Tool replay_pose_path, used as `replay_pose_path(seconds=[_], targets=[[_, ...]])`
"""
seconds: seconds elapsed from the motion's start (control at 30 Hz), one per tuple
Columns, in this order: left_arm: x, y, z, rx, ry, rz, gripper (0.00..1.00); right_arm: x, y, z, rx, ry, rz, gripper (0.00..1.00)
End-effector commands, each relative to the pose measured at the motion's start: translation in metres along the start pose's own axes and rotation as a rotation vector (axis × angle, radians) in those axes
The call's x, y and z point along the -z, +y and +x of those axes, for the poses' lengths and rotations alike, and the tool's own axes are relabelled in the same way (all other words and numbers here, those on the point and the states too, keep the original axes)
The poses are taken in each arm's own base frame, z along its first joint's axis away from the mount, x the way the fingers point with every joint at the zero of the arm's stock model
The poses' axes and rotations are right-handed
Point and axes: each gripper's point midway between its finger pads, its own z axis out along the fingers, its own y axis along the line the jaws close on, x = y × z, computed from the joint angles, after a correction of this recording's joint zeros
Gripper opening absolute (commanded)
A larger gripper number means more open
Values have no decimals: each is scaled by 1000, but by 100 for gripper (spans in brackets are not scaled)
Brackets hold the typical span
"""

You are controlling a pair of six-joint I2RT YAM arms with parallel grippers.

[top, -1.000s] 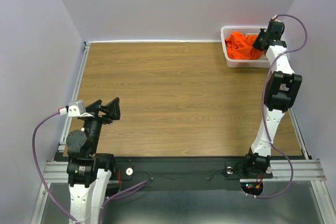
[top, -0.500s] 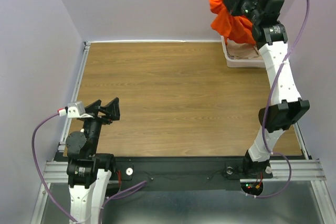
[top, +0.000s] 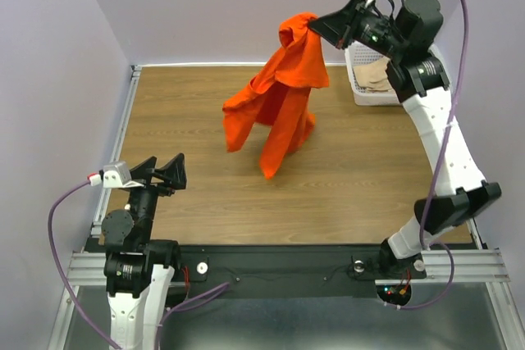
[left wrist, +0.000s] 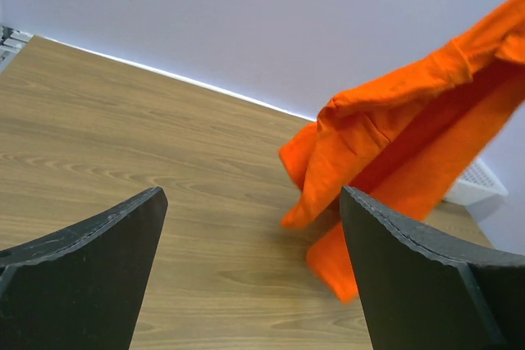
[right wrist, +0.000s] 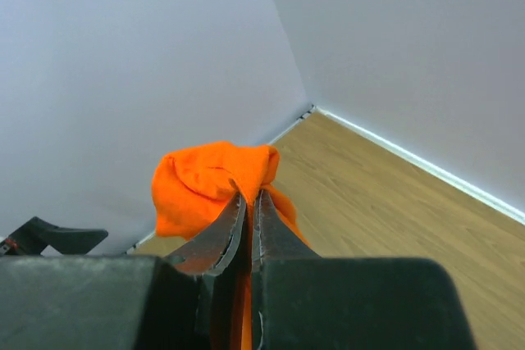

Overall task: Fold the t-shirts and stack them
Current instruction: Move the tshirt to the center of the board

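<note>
Top external: orange t-shirt is pinched by one bunched fold in the closed right tool, hanging limp below it. Soft, light; regrip at shoulders is advised; left tool is held wide, empty.

Robot lab — walled test table

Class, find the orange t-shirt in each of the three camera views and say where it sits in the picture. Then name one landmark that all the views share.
Top external: the orange t-shirt hangs at upper centre, dangling from the right gripper.
Left wrist: it fills the right side, from the top corner down to near the bottom.
Right wrist: it is bunched at lower centre-left, pinched in the closed gripper.
Shared landmark: the wooden table.
</note>
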Motion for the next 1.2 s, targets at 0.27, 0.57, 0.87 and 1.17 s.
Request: replay_pose_path(seconds=[0.27, 0.57, 0.87, 1.17], targets=[[-12, -9, 7, -3, 45, 54, 99, 117, -91, 108, -25, -37, 652, 20], [-42, -31, 70, 147, 407, 160, 98, 229, -166, 236, -155, 224, 1220, 100], [-59, -106, 128, 100, 606, 264, 90, 227, -129, 269, -249, 332, 1036, 98], [-44, -170, 248, -168, 897, 343, 81, 234, -89, 299, -362, 398, 882, 92]])
